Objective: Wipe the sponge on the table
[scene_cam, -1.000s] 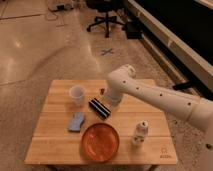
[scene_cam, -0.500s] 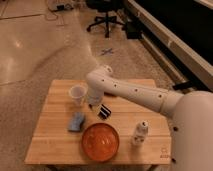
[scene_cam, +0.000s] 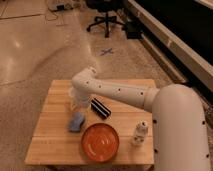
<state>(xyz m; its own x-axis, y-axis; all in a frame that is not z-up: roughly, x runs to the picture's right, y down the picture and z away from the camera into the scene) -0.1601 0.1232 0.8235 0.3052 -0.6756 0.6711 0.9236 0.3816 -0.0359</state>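
Observation:
The light-blue sponge [scene_cam: 76, 121] lies flat on the wooden table [scene_cam: 52, 137], left of centre, with nothing touching it. My white arm reaches in from the lower right and bends down at the wrist over the table's far-left part. The gripper [scene_cam: 80, 105] hangs under that wrist, just beyond the sponge and a little above it, open and holding nothing. It stands in front of a white cup [scene_cam: 73, 103], most of which the wrist hides.
A black ribbed block [scene_cam: 100, 108] lies right of the gripper. An orange plate [scene_cam: 100, 142] sits at the front centre, close to the sponge. A small white bottle [scene_cam: 140, 134] stands at the front right. An office chair [scene_cam: 107, 20] is on the floor far behind.
The arm has swung left across the table, from over the black block to the cup and sponge side. The sponge, plate and bottle have not moved.

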